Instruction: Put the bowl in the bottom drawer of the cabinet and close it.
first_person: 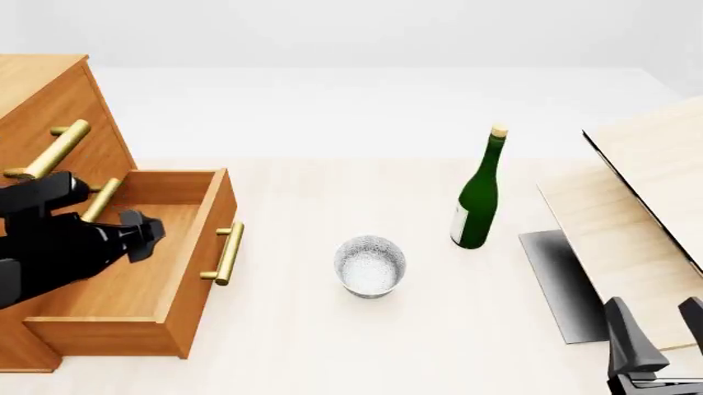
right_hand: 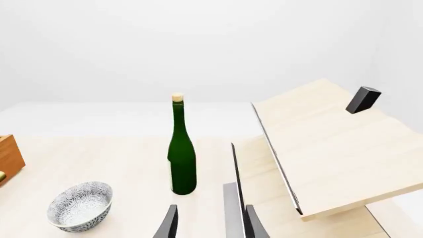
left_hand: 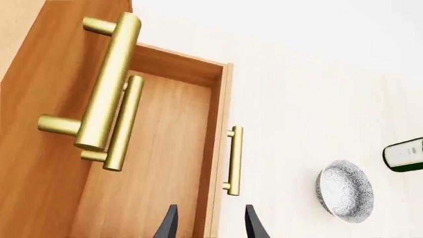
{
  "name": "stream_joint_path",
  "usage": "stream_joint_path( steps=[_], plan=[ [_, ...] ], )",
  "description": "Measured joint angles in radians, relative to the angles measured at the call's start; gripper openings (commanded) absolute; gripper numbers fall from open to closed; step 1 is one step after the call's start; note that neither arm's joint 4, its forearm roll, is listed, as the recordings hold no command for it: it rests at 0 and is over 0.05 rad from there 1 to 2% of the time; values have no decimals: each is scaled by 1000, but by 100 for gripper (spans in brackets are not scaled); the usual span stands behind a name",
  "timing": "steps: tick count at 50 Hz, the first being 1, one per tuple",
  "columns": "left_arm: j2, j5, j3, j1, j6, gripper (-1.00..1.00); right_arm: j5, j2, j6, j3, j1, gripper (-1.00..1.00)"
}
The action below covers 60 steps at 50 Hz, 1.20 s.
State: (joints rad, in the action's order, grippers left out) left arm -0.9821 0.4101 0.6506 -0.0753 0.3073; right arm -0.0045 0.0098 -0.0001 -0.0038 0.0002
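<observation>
Bottom drawer [first_person: 165, 271] is pulled out, bowl [first_person: 370, 265] upright on the table [first_person: 308, 346] between drawer and bottle [first_person: 479, 193]. Both grippers spread, empty. I'd bring the right gripper [first_person: 659, 329] over, pinch the near rim, clear the bottle

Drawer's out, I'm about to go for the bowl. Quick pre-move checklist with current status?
1. Bottom drawer pulled open: ok.
2. Drawer interior free of objects: ok, though the left gripper hangs over its front edge.
3. Bowl upright on the table, apart from the green bottle: ok.
4. Right gripper open and empty: ok.
5. Left gripper open, holding nothing: ok.
6. Left arm out of the bowl's path into the drawer: not ok.
</observation>
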Motion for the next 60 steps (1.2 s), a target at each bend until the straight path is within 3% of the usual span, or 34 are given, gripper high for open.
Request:
stream_joint_path(
  steps=[18, 29, 60],
  plan=[
    [-58, -57, -57, -22, 10, 100, 0, 0, 0, 0, 0, 100],
    [-150, -134, -97, -81, 29, 100, 0, 0, 0, 0, 0, 100],
    [-247, -209, -133, -135, 42, 100, 0, 0, 0, 0, 0, 100]
  ],
)
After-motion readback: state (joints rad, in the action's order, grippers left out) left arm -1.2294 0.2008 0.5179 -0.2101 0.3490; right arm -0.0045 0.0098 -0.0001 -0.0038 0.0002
